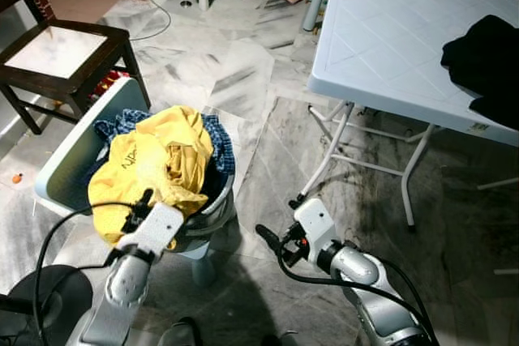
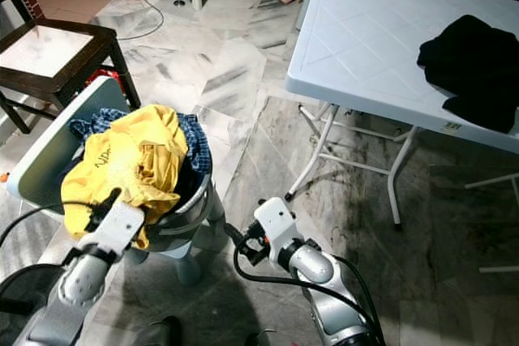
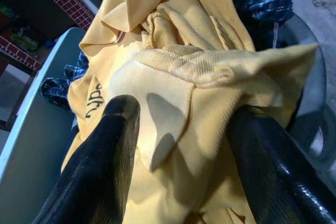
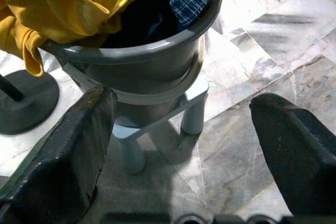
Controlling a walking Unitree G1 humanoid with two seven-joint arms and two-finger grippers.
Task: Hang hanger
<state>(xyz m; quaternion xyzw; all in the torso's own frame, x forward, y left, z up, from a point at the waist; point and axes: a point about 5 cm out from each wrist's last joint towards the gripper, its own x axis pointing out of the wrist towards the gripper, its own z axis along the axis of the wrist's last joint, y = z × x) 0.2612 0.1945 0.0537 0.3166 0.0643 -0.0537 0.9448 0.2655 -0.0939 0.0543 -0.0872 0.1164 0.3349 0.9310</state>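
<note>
Hanger unseen — left tool (image 3: 178, 129) spread wide against yellow shirt (image 1: 158, 160) in grey basket (image 4: 152, 51), gripping nothing; could snag cloth, tip basket. Right tool (image 4: 181, 129) wide, empty.

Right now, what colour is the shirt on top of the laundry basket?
Yellow, with dark lettering; the shirt shows best in the left wrist view.

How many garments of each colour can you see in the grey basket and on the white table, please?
Yellow shirt heaped in the grey plastic basket: 1
Blue checked cloth in that basket: 1
Black garment on the white folding table: 1
Total: 3
</note>
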